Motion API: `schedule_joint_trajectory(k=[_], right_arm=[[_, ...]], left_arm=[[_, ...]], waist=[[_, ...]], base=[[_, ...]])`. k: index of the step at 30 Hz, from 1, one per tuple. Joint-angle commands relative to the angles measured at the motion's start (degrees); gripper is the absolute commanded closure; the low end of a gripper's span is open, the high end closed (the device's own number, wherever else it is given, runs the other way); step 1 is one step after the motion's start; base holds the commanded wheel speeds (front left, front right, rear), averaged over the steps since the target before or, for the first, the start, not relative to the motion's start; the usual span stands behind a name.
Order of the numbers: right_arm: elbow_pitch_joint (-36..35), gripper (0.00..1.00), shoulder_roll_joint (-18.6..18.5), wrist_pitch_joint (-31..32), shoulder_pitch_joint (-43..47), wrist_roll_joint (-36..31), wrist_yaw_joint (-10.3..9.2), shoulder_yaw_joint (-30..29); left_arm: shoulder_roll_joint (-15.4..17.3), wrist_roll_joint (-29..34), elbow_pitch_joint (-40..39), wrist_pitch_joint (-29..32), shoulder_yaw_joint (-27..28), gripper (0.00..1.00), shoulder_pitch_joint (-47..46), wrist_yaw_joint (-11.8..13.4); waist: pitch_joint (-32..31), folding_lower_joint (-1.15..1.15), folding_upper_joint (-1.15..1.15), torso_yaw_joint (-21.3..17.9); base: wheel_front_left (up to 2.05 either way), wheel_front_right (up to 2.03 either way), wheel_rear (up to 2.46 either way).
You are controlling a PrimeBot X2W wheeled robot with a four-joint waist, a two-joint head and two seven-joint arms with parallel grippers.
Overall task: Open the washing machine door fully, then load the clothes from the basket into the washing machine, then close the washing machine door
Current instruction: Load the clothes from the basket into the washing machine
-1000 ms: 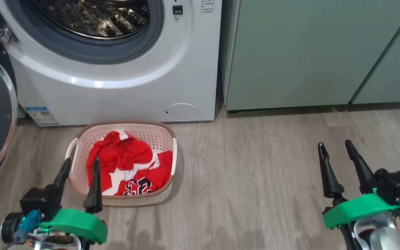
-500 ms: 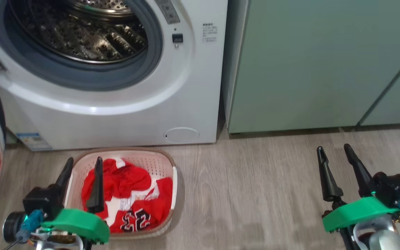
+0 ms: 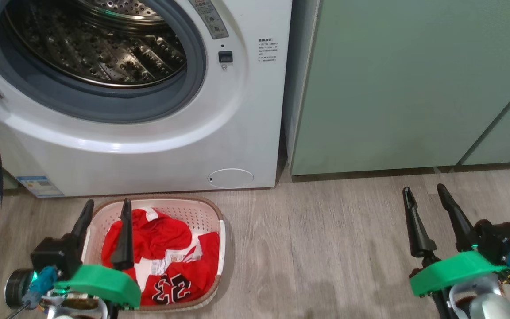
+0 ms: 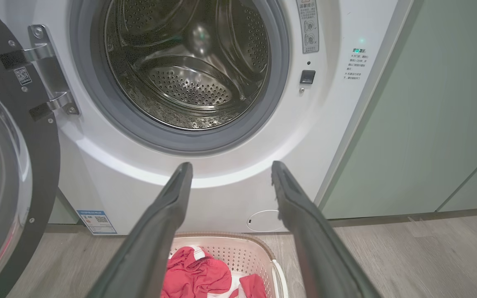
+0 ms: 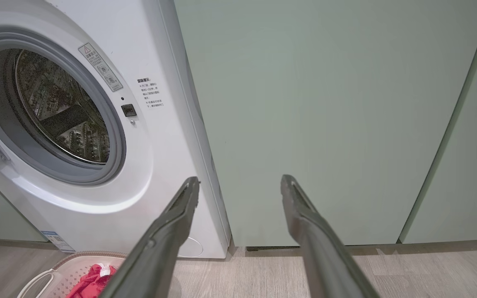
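(a) The left gripper (image 3: 107, 201): its two long dark fingers stand spread wide with nothing between them. From the head they point up-view across the basket's (image 3: 184, 212) left side; from the wrist the basket lies below and between them, and no contact is visible. Behind the fingers sit a black motor block (image 3: 56, 257) and the green left wrist housing (image 3: 98, 283).

(b) The right gripper (image 3: 423, 188): its fingers are equally spread and empty, well to the right of the basket, and lean slightly toward it. They rise from the green right wrist housing (image 3: 456, 268), which sits above a pale forearm (image 3: 487, 305).
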Motion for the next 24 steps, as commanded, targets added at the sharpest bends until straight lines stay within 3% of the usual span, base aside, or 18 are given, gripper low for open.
schedule_joint_trajectory(k=[1,16,24], right_arm=[[-1.71,0.00,-0.19,-0.31,-2.30,0.27,0.00,1.54],[-2.21,0.00,-0.19,-0.64,-2.74,0.35,0.00,1.41],[-4.11,0.00,-0.19,-0.37,-5.45,-0.10,0.00,2.16]], left_arm=[[0.93,-0.40,-1.94,-0.51,1.68,0.00,-2.41,0.33],[1.57,-0.66,-1.25,-0.24,0.31,0.00,-4.84,0.13],[1.21,-4.37,12.44,1.30,-1.89,0.00,-13.60,-2.89]], waist=[[0.05,0.00,0.00,0.00],[2.49,0.00,0.00,1.09],[10.39,0.00,0.00,1.88]], base=[[0.00,0.00,0.00],[0.00,0.00,0.00],[0.00,0.00,0.00]])
